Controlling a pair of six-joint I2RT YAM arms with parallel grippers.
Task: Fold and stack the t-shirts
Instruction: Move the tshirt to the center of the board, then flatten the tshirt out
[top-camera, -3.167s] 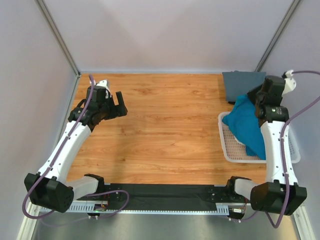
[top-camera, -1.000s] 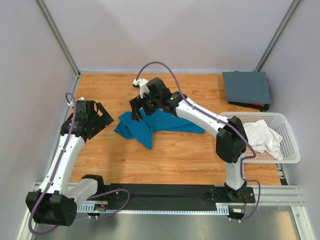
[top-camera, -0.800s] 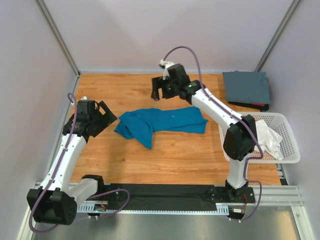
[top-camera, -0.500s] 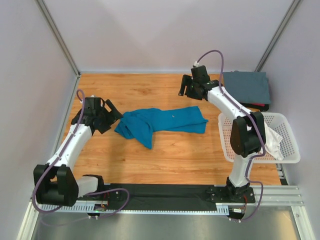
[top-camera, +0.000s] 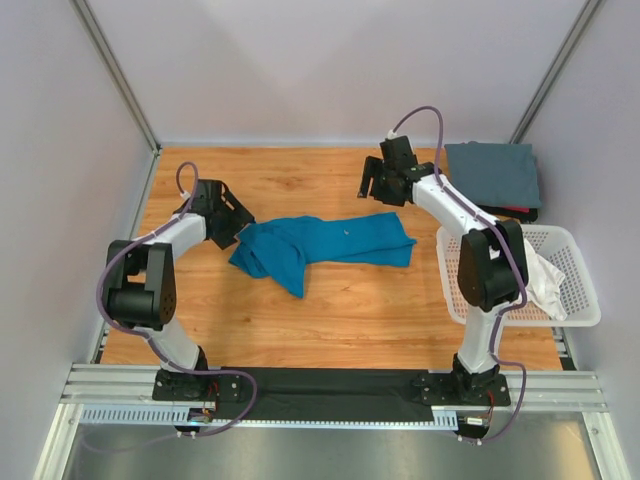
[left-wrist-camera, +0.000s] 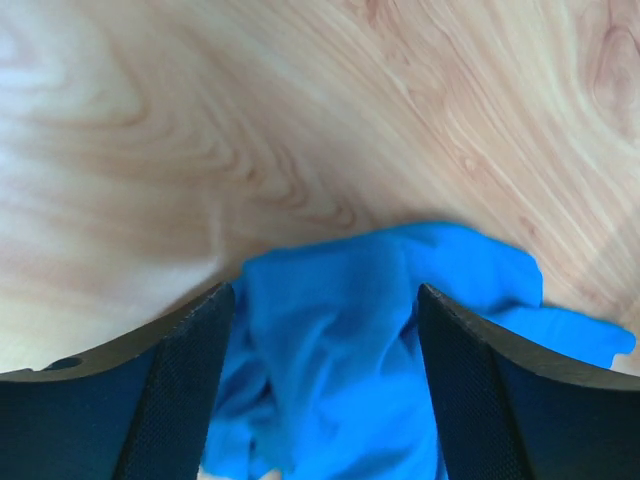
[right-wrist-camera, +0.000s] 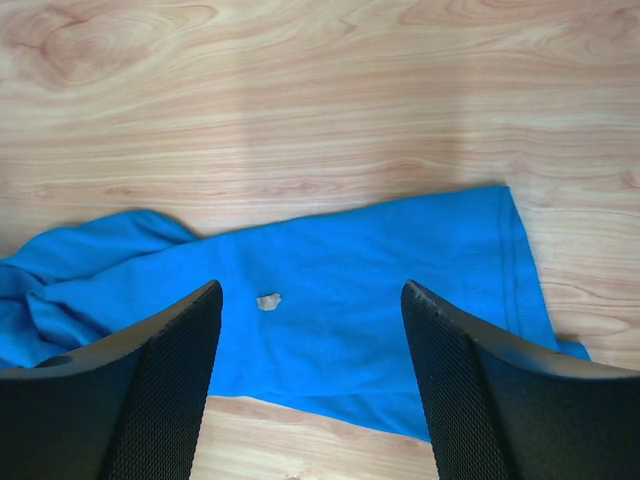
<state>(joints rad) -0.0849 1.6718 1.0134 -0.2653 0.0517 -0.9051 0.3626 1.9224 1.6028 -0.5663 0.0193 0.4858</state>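
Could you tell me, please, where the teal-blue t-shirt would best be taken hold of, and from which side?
Probably the teal-blue t-shirt is best gripped at its bunched left end, approached from the left by the left gripper: the cloth rises in folds there, between its open fingers. The right end lies flat on the table, harder to pinch.

The crumpled teal-blue cloth t-shirt (top-camera: 330, 242) looks soft and matt, the orange-brown wood-grain tabletop (top-camera: 350, 300) pretty smooth, slight sheen
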